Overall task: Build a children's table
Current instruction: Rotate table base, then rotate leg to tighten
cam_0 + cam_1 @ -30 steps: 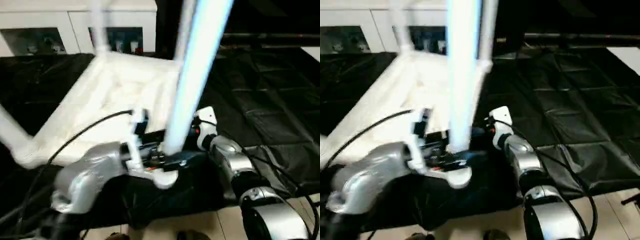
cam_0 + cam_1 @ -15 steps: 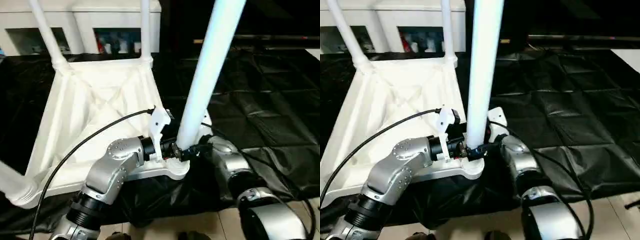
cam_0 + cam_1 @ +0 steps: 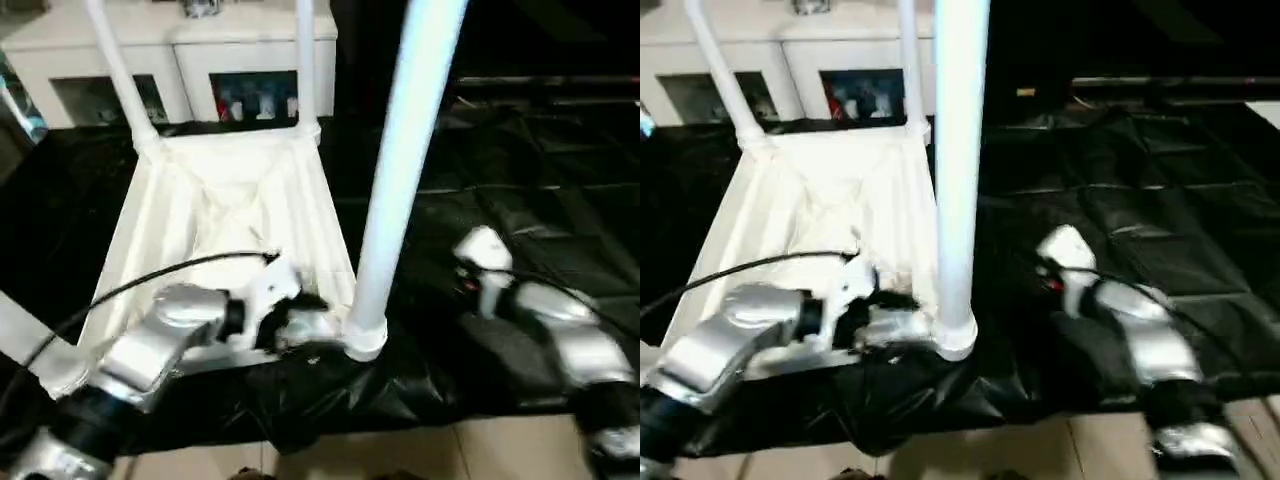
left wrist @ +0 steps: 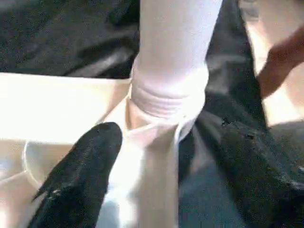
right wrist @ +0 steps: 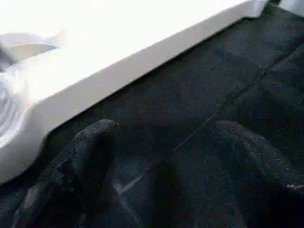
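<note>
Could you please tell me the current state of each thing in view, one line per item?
Children's table: upside down on the black cloth, ribbed underside up.
Near leg: upright, seated in its corner socket.
Two far legs: upright in their sockets.
Left gripper: open, fingers either side of the near leg's socket.
Right gripper: open, empty, over the black cloth.
</note>
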Controlling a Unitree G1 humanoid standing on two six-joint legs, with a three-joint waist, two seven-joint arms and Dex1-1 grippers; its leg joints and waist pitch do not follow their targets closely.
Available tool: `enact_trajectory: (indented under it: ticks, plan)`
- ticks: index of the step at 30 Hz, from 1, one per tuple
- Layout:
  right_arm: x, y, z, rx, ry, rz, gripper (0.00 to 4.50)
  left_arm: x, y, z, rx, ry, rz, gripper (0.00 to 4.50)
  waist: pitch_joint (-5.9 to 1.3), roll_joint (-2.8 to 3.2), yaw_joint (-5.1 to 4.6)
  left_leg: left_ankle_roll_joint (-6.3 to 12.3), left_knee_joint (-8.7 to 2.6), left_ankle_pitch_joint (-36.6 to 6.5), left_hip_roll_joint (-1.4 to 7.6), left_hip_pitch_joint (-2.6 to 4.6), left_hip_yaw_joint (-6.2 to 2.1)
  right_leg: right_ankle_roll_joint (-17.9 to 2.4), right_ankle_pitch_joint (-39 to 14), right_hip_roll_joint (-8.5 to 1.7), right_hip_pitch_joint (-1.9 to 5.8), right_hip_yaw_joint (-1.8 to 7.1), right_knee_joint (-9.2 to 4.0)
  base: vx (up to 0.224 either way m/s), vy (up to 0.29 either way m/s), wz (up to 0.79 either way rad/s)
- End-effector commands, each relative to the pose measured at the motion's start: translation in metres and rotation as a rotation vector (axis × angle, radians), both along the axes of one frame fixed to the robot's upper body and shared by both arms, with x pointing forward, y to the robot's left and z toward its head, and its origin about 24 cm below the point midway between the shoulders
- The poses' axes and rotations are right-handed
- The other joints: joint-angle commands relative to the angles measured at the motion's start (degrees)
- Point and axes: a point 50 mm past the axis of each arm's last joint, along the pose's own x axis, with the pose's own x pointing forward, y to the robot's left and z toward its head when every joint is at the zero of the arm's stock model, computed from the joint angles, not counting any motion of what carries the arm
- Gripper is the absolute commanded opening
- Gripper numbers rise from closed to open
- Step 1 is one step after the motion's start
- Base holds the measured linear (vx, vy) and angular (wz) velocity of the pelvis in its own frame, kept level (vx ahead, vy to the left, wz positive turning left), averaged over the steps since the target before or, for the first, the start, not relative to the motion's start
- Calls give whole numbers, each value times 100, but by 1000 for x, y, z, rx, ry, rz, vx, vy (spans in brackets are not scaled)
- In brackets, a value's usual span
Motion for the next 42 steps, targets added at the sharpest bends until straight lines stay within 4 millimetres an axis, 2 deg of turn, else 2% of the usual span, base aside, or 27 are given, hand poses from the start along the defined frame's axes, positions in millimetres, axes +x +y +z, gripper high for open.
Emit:
enact_trajectory:
  ticks: [1, 5, 7, 10, 11, 12, 14, 16, 17, 18, 19, 20, 22, 23, 27, 28, 30, 31, 32, 33, 35, 36, 37, 39, 40, 41, 42]
  plan:
    - [-6, 3, 14, 12, -12, 73, 368, 1, -1, 0, 30, -28, -10, 339, -379, -21, -1, 4, -428, -2238, 221, 164, -186, -887, -2901, -213, 213, 140, -551, 0, 0, 0]
    - [-15, 2, 19, -16, -3, 121, 368, 3, 0, -5, 74, -27, 7, 317, -375, -16, -21, -17, -428, -2346, 221, 168, -213, -715, -3238, -217, 171, 124, -604, 0, 0, 0]
    - [-20, 2, 22, -15, 9, 132, 368, 3, 1, -6, 84, -17, 6, 284, -368, -13, -33, -23, -417, -2390, 206, 179, -218, -630, -3423, -211, 151, 111, -637, 0, 0, 0]
    - [-25, 3, 26, -8, 24, 146, 368, 5, 2, -6, 101, -9, -1, 275, -345, -9, -46, -31, -423, -2490, 194, 189, -238, -500, -3684, -203, 126, 90, -683, 0, 0, 0]
    - [-28, 3, 27, -7, 32, 155, 368, 5, 3, -7, 118, -6, -3, 249, -339, -8, -57, -33, -429, -2543, 198, 194, -248, -461, -3717, -202, 119, 83, -696, 0, 0, 0]
    - [-30, 4, 28, -7, 37, 158, 368, 6, 4, -7, 129, -4, -4, 238, -338, 24, -60, -44, -446, -2591, 206, 189, -267, -456, -3704, -213, 129, 69, -688, 0, 0, 0]
    - [-33, 4, 28, -8, 42, 160, 368, 7, 5, -8, 133, -3, 6, 232, -328, 29, -80, -53, -483, -2630, 218, 158, -290, -440, -3629, -216, 166, 48, -692, 0, 0, 0]
    - [-36, 4, 28, -8, 51, 159, 368, 8, 7, -8, 138, 2, 18, 221, -312, 65, -86, -65, -483, -2775, 213, 199, -289, -468, -3627, -211, 124, 40, -719, 0, 0, 0]
    - [-37, 4, 28, -8, 52, 159, 368, 8, 7, -9, 139, 4, 19, 205, -312, 55, -92, -71, -482, -2826, 212, 210, -286, -478, -3622, -209, 121, 35, -731, 0, 0, 0]
    - [-38, 4, 28, -8, 56, 156, 368, 9, 9, -9, 145, 11, 20, 193, -290, 101, -117, -75, -516, -2882, 215, 174, -316, -503, -3536, -221, 167, 13, -714, 0, 0, 0]
    - [-39, 4, 27, -10, 61, 151, 368, 9, 11, -10, 154, 17, 20, 190, -294, 99, -131, -62, -529, -2907, 220, 161, -322, -516, -3438, -224, 187, 2, -712, 0, 0, 0]
    - [-39, 4, 27, -10, 61, 151, 368, 9, 11, -10, 154, 17, 20, 190, -284, 91, -134, -57, -530, -2930, 217, 161, -321, -515, -3444, -220, 182, 2, -719, 0, 0, 0]
    - [-40, 4, 28, -11, 67, 146, 368, 9, 13, -12, 165, 32, 24, 174, -263, 110, -126, -56, -512, -3013, 210, 229, -301, -518, -3556, -228, 116, 20, -764, 0, 0, 0]
    - [-41, 4, 28, -10, 68, 145, 368, 9, 14, -12, 170, 34, 22, 150, -245, 102, -145, -54, -511, -3028, 200, 221, -304, -497, -3642, -232, 126, 13, -773, 0, 0, 0]
    - [-42, 5, 28, -12, 71, 146, 368, 9, 17, -14, 188, 37, 20, 135, -215, 117, -179, -40, -501, -3057, 184, 233, -309, -407, -3865, -239, 104, -1, -808, 0, 0, 0]
    - [-43, 5, 27, -16, 76, 142, 368, 10, 19, -16, 194, 41, 24, 120, -183, 150, -194, -37, -497, -3098, 179, 241, -315, -376, -3968, -246, 82, -10, -831, 0, 0, 0]
    - [-44, 5, 27, -16, 78, 140, 368, 10, 19, -16, 195, 43, 26, 101, -165, 161, -240, -36, -507, -3187, 181, 231, -340, -320, -4058, -246, 105, -53, -852, 0, 0, 0]
    - [-45, 5, 27, -17, 80, 137, 368, 12, 19, -16, 196, 41, 34, 97, -135, 202, -254, -57, -528, -3359, 196, 257, -359, -308, -4076, -238, 99, -93, -875, 0, 0, 0]
    - [-45, 5, 26, -18, 80, 137, 368, 13, 19, -16, 196, 41, 37, 91, -143, 192, -275, -53, -533, -3386, 196, 249, -375, -314, -3990, -238, 133, -118, -873, 0, 0, 0]
    - [-45, 6, 26, -18, 80, 138, 368, 13, 19, -16, 195, 40, 37, 81, -126, 222, -282, -45, -563, -3429, 203, 210, -407, -308, -3896, -249, 182, -149, -860, 0, 0, 0]
    - [-46, 6, 26, -18, 80, 138, 368, 13, 18, -15, 181, 42, 37, 61, -87, 231, -305, -49, -562, -3550, 187, 222, -420, -242, -4043, -259, 166, -183, -903, 0, 0, 0]
    - [-47, 6, 26, -17, 80, 137, 368, 13, 17, -14, 162, 44, 35, 56, -67, 241, -331, -58, -551, -3636, 181, 264, -425, -192, -4183, -260, 148, -225, -947, 0, 0, 0]
    - [-47, 6, 27, -17, 81, 137, 368, 13, 17, -14, 156, 45, 34, 56, -47, 279, -342, -63, -559, -3703, 184, 272, -438, -177, -4210, -264, 151, -249, -964, 0, 0, 0]
    - [-47, 6, 27, -16, 81, 137, 368, 13, 17, -13, 146, 46, 31, 42, -8, 312, -418, -101, -623, -4061, 227, 265, -490, -140, -4043, -221, 226, -395, -984, 0, 0, 0]
    - [-49, 6, 26, -17, 86, 140, 368, 12, 15, -12, 108, 48, 19, 30, 61, 366, -437, -179, -816, -4585, 331, 175, -561, -99, -3682, -182, 371, -460, -838, 0, 0, 0]
    - [-49, 6, 26, -17, 86, 140, 368, 12, 15, -12, 108, 48, 19, 21, 82, 440, -371, -299, -1050, -5043, 443, 82, -544, -245, -3092, -105, 501, -437, -451, 0, 0, 0]
    - [-50, 6, 25, -19, 88, 141, 368, 11, 15, -12, 99, 44, 12, 15, 119, 446, -308, -351, -1262, -5273, 543, -64, -532, -332, -2555, -59, 633, -369, -13, -71, -36, 6]
